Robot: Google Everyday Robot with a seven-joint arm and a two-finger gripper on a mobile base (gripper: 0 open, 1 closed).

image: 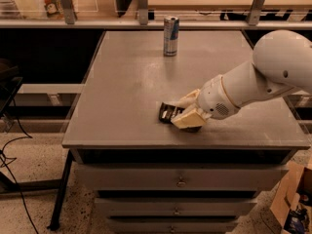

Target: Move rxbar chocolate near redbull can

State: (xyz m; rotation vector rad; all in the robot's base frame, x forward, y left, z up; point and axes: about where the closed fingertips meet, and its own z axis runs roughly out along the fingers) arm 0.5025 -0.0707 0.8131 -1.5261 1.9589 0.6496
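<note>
Grasp step: gripper [181,110], lower centre, fingers pinching chocolate bar [167,112].
Next: lift, carry toward can [170,35], upper centre.

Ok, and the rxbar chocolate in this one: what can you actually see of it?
The rxbar chocolate is a flat bar in a dark wrapper with pale markings on its face. It lies flat on the grey table, near the front edge and right of centre. Only its left end and part of its right end show: the gripper sits low over the rest, reaching in from the right, so its full length is hidden. The redbull can stands upright far off at the table's back edge, well apart from the bar.
</note>
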